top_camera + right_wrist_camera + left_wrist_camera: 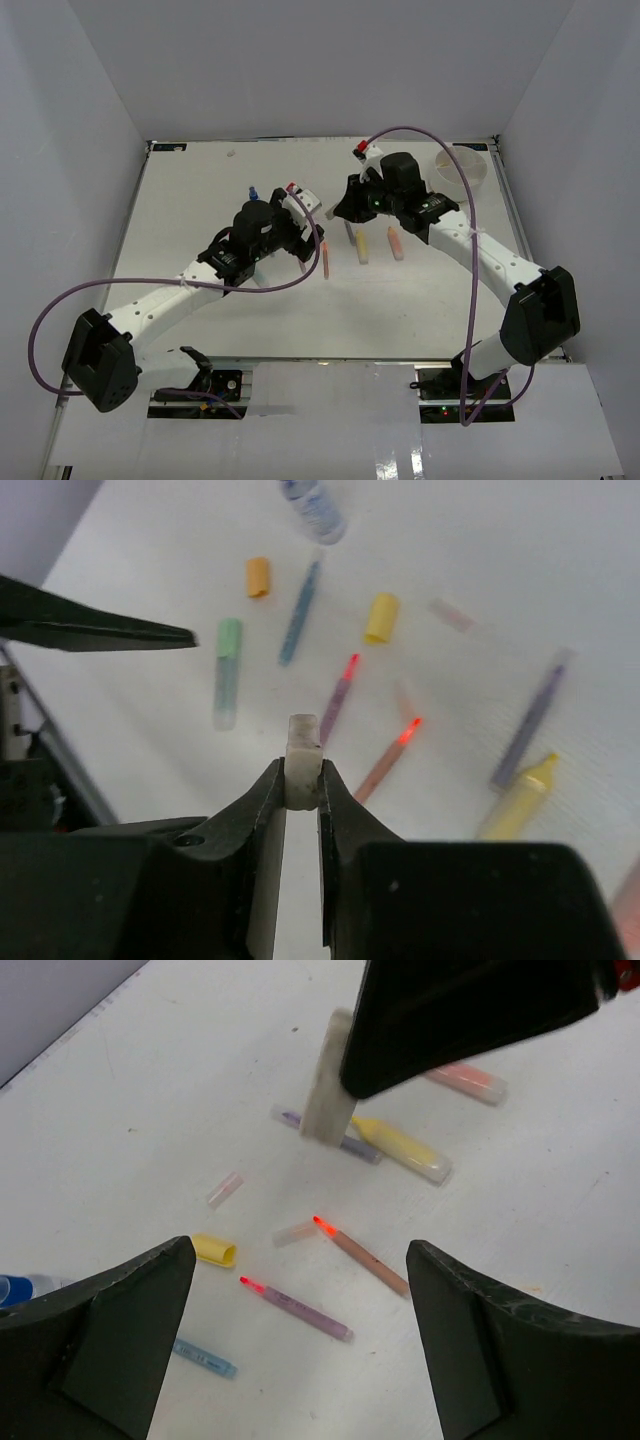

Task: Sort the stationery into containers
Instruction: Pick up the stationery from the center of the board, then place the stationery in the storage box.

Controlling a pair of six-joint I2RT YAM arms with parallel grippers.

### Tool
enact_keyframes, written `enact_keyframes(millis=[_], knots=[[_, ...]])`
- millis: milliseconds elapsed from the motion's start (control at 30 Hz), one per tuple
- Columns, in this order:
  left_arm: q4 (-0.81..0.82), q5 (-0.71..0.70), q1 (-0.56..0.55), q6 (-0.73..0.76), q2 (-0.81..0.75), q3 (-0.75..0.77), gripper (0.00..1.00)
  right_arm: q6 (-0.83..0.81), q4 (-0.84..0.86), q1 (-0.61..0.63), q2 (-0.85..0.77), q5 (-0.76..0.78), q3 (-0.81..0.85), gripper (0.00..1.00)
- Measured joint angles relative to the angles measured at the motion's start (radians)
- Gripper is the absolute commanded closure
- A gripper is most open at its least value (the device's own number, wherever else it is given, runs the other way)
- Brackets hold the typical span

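1. Stationery lies scattered over the white table (pixel 200 200); one piece, a pale whitish stick (pixel 301 755), is pinched between the closed fingers of the right gripper (pixel 301 780) and lifted clear of the surface. From the left wrist camera the same stick (pixel 327 1078) hangs tilted below the dark gripper body.
2. Below that grip, in the right wrist view, lie two thin pens with glowing red tips: a purple one (pixel 337 698) and a brownish one (pixel 385 760), side by side but apart.
3. Further out are a yellow cap (pixel 381 618), an orange cap (pixel 258 577), a green highlighter (pixel 228 672), a thin blue pen (pixel 299 612) and a blue-capped clear bottle (pixel 313 508) at the top edge.
4. To the right lie a yellow highlighter (pixel 520 798) and a long purple pen (pixel 530 725), close together.
5. The left gripper (pixel 300 1345) is spread wide with nothing between its fingers, hovering over the two red-tipped pens, the yellow cap and the small blue pen.
6. In the overhead view the two grippers face each other near the middle of the table, with three pens lying in a loose row between and just below them.
7. A round white tub (pixel 462 166) sits in the far right corner, well apart from the scattered pieces.
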Motion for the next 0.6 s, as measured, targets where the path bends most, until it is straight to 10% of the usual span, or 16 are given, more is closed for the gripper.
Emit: enact_keyframes(millis=[267, 600], knots=[[-0.076, -0.184, 0.049, -0.150, 0.085, 0.082, 0.02, -0.167, -0.050, -0.131, 0.035, 0.456, 0.098, 0.92], [-0.177, -0.334, 0.411, -0.422, 0.076, 0.156, 0.02, -0.243, -0.045, -0.346, 0.311, 0.799, 0.319, 0.92]])
